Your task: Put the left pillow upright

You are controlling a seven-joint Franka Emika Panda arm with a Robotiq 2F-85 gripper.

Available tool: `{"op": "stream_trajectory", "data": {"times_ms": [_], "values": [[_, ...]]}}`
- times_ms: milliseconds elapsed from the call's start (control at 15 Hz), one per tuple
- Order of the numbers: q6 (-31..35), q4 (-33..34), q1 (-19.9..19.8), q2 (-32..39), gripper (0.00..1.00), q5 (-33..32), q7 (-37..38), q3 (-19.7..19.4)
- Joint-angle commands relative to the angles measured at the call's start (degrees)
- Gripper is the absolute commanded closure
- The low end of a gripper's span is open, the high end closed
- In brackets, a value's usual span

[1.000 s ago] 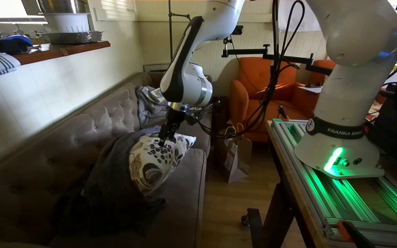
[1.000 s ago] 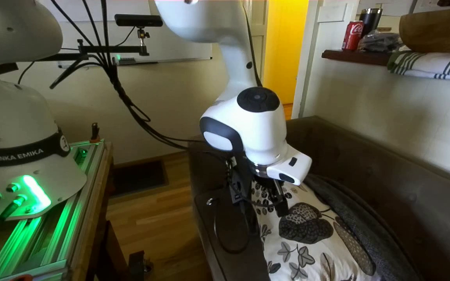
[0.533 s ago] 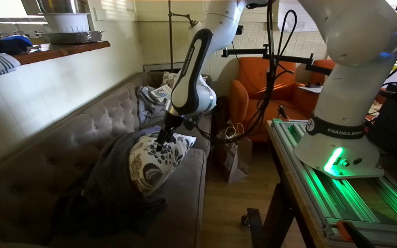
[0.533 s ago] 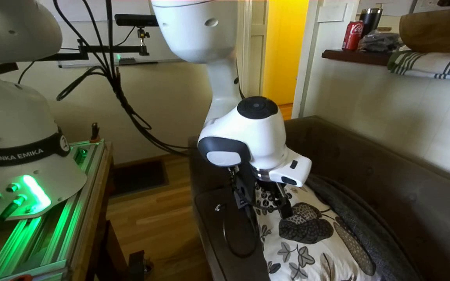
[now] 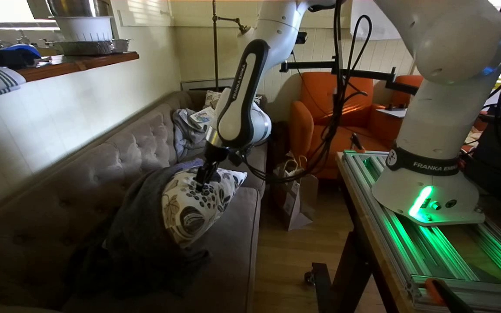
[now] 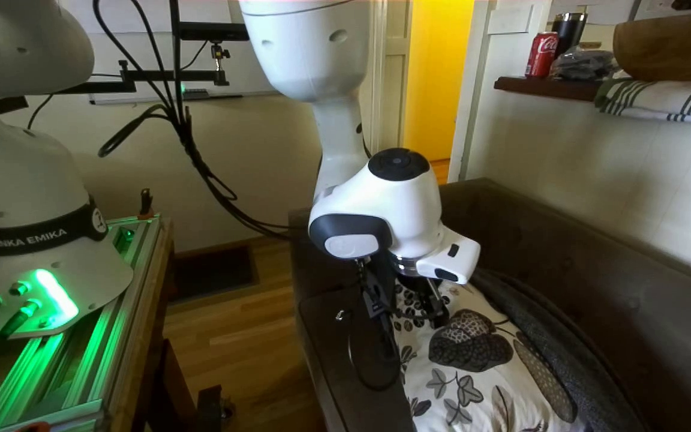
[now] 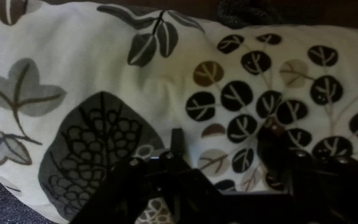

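I see the off-white leaf-print throw pillow [image 7: 154, 90] under my gripper [image 7: 224, 138]. Its fingers [image 7: 177, 141] stand apart, pillow fabric showing between them.

The sofa [image 5: 231, 230] is carrying a pillow [image 5: 200, 208], a blanket [image 5: 139, 221] and, farther along, a grey cloth [image 5: 186, 140]. A bag [image 5: 302, 202] is standing on the floor [image 5: 278, 265]; a shelf [image 6: 543, 88] is holding a can [image 6: 541, 55] and a towel [image 6: 663, 100].

2 parted fingers [image 7: 177, 141] over leaf-print pillow [image 7: 179, 77]
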Motion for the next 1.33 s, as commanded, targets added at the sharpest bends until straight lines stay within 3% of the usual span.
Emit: {"op": "stream_trajectory", "data": {"times_ms": [0,200,333,667,933,1267], "values": [[0.8,1.2,0.7,1.2,0.68,-2.8,2.9,-0.8],[0.7,1.1,0.5,1.2,0.90,-2.9,3.2,-0.7],[0.7,1.0,0.7,1.2,0.99,-3.0,3.3,-0.9],[0.7,0.9,0.5,1.3,0.97,-3.1,3.9,-0.9],[-2.7,0.5,0.0,-2.8,0.98,-3.1,4.6,0.0],[-8.6,7.6,4.5,-10.8,0.98,-2.4,3.3,-0.9]]}}
